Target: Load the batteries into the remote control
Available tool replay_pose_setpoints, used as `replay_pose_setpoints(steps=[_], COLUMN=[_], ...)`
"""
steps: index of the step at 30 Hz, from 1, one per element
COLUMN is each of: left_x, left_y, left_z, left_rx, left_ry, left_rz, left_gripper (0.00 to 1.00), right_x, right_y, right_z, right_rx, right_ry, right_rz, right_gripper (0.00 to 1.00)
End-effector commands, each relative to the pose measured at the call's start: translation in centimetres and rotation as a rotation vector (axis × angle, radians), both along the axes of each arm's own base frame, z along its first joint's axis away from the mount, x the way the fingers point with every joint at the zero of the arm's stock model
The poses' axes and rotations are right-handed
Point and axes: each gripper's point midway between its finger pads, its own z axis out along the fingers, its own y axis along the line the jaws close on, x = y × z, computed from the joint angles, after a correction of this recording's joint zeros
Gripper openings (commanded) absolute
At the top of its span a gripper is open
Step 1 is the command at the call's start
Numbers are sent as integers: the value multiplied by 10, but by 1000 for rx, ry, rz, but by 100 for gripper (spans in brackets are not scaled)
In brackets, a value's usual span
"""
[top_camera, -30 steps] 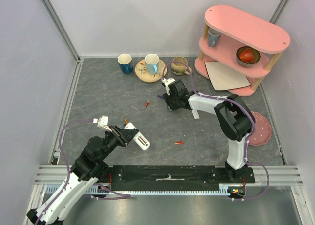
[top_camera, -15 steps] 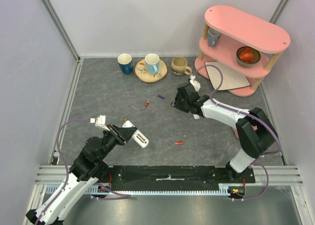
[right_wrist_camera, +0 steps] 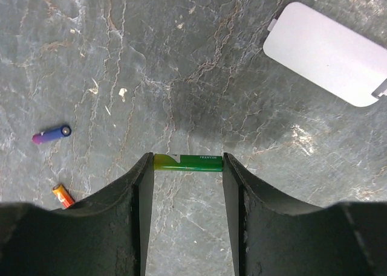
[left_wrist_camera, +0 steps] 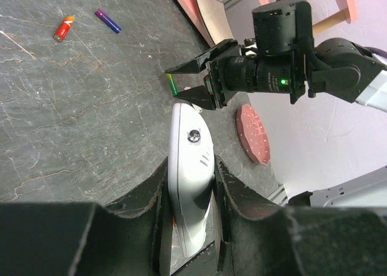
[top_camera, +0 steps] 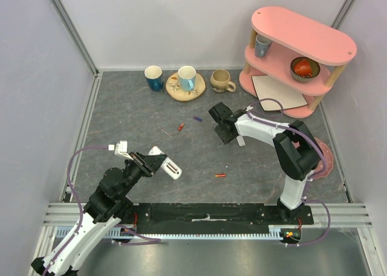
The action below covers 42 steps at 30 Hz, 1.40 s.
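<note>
The right gripper (right_wrist_camera: 188, 170) is clamped on a green battery (right_wrist_camera: 188, 162), pinning it end to end between its two fingertips. The dark shadow on the grey table (right_wrist_camera: 109, 58) beyond the battery suggests it is lifted clear. Over the last second this arm has drawn away from the spot beside the purple battery (top_camera: 197, 118), swung right, and now sits a little nearer the middle of the table. From the left wrist view, it is turned so that its open side faces the other arm. The left gripper (left_wrist_camera: 190, 185) is closed on the remote control (left_wrist_camera: 190, 167), holding it by its long edges above the table near the left front. It has eased the remote slightly up and towards the back over the same second. The two hands are still well apart. The move from searching to carrying suggests the pick is finished, and setting the battery back down on the table comes next. I cannot tell from these views whether the remote's open bay faces the battery. An orange battery (right_wrist_camera: 62, 195) and another orange battery (top_camera: 221, 175) lie loose, and a white cover piece (right_wrist_camera: 326, 52) lies just beyond the right gripper.
</note>
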Motion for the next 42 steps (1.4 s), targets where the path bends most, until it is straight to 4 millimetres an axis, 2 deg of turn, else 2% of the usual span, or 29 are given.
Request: replay_pose_setpoints(steps=[1,6,8,10,11,13,18,25,37,40,41,42], left_x=[-3,-5,-6,-6,-6,-7,-7,-8,-12,-12,-12,-13], left_y=[10,9,9,10,10,10,11,12,8,10,11,11], left_z=[32,30,28,29,28,28,24,23,27,28,29,28], left_rx=[-29,-28,-24,-24,-23,-21,-11,-8,-9,-2,3,4], left_ry=[-100,-90,-84,-84,-82,-80,-65,-56,-68,-71,-72,-71], left_rz=[27,16,16,16,16,16,19,21,-9,-5,-3,-3], left_gripper=[2,2,2,2,2,2,2,2,2,2,2,2], right_x=[-4,-11,-11,-13,-13,-14,-15,-13,-8,0,6,8], right_y=[-10,-7,-7,-5,-4,-2,4,13,18,13,13,12], right_z=[-3,-18,-20,-24,-25,-26,-25,-12,9,29,44,50], right_rx=[-53,-54,-57,-55,-53,-51,-36,-15,-28,-93,-105,-124], right_ry=[42,90,99,118,121,130,148,134,85,18,-39,-67], right_rz=[-95,-61,-51,-32,-25,-8,34,96,241,326,356,392], right_gripper=[0,2,13,18,25,33,44,57,62,61,62,62])
